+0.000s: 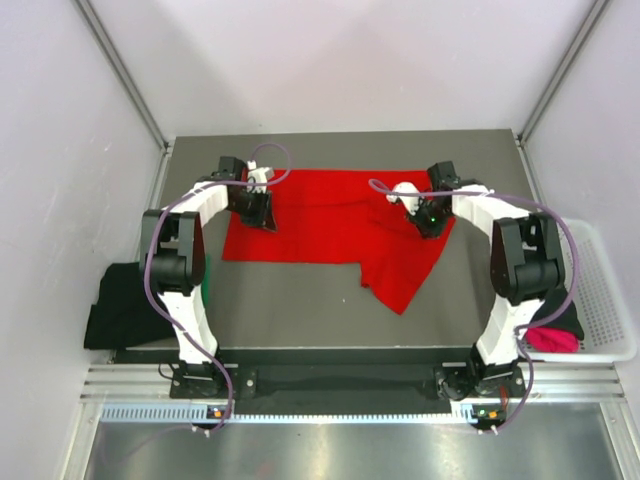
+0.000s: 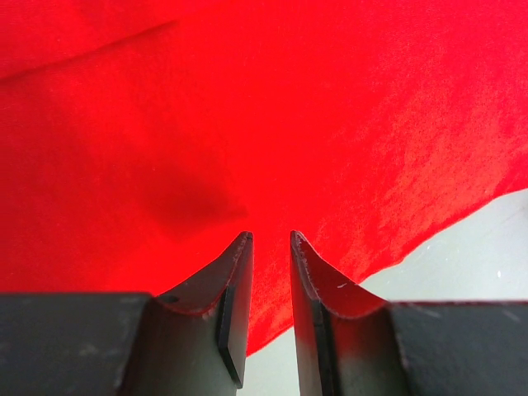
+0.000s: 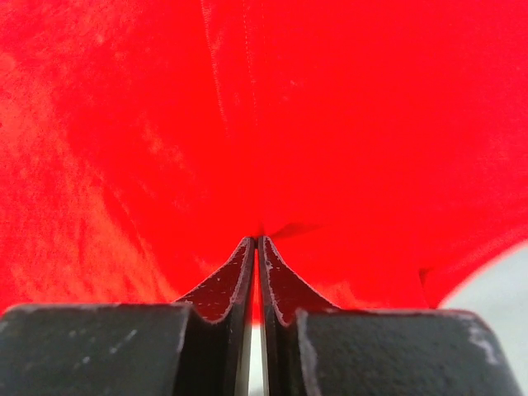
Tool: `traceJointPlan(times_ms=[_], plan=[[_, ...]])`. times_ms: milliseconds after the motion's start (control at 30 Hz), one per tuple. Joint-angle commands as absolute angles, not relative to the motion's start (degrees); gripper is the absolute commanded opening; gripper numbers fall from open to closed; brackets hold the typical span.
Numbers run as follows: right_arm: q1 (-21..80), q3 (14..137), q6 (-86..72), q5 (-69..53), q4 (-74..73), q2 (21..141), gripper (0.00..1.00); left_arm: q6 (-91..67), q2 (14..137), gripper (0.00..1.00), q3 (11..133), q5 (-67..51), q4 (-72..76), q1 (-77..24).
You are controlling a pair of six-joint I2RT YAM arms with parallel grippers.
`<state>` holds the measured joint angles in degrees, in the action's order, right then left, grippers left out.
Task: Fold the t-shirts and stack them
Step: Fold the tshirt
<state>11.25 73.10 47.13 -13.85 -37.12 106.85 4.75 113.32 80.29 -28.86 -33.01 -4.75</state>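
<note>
At right hand (image 3: pixel 257 242), red t-shirt (image 3: pixel 371 124) edge hidden

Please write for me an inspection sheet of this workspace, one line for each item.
Surface: grey table, dull finish.
Job's things: red t-shirt spread out, one part trailing toward the near edge; black t-shirt at the left edge; green cloth behind the left arm; magenta-pink t-shirt in the basket.
Clutter: white mesh basket at the right.
Grippers: left gripper narrowly apart at the shirt's edge, grip unclear; right gripper shut, pinching the red t-shirt.
Cables: purple cables loop along both arms.
Surroundings: white walls.
</note>
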Motion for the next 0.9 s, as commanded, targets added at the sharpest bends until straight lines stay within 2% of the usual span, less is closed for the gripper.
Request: traceJointPlan(times_ms=[0,267,733,767,800,867], plan=[[12.1,72.2,47.4,-12.5,-37.0,100.2,0.04,5.9,112.7,0.30,80.6,-28.9,-32.4,-4.2],[12.5,71.1,46.8,-13.2,-40.3,95.9,0.04,5.9,112.2,0.30,80.4,-28.7,-32.3,-4.0],[16.7,69.3,44.6,-14.9,-42.3,95.4,0.05,6.2,112.2,0.30,80.3,-28.6,-32.4,-3.8],[16.9,69.3,44.2,-14.7,-42.0,95.4,0.07,6.1,112.1,0.30,80.2,-28.6,-32.3,-3.9],[16.8,69.3,44.0,-14.2,-41.7,95.8,0.14,6.2,112.1,0.30,80.2,-28.6,-32.3,-3.9],[16.8,69.3,43.7,-13.3,-40.9,96.0,0.21,6.2,112.0,0.30,80.1,-28.6,-32.3,-3.9]])
